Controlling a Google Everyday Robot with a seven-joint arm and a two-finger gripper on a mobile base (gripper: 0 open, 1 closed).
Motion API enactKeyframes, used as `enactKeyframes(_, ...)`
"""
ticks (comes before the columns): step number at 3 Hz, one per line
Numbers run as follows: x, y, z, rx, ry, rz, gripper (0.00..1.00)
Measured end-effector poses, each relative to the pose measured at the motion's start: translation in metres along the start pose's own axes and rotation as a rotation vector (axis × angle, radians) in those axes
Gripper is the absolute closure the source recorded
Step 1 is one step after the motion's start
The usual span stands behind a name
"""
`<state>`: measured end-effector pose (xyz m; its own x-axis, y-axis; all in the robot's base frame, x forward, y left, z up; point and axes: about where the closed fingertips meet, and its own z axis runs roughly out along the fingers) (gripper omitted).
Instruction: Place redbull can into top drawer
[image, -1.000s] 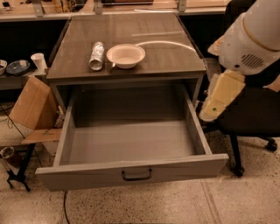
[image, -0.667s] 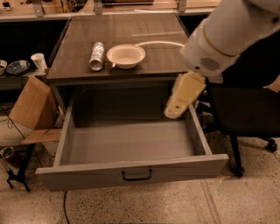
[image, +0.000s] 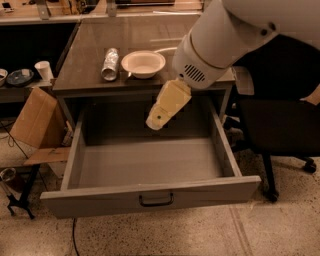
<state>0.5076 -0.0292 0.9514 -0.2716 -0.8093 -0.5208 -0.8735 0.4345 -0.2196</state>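
Lying on desk (image: 150, 35), redbull can (image: 110, 64) likely light, slick, dentable, so grip mid-body; claw (image: 157, 119) above top drawer (image: 150, 192), state cannot be told.

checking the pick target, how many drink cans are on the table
1. The redbull can lies on its side on the tabletop, left of the white bowl. The arm covers the right side; no other hides there. The claw hangs over the open top drawer.
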Motion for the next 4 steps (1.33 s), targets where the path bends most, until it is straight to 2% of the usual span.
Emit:
enactKeyframes(1,0.000,0.000,0.000,0.000,0.000,0.000,0.00)
enactKeyframes(2,0.002,0.002,0.009,0.018,-0.004,0.042,0.00)
enactKeyframes(3,-0.011,-0.009,0.033,0.035,0.002,0.046,0.00)
enactKeyframes(4,-0.030,-0.036,0.064,0.055,0.010,0.011,0.00)
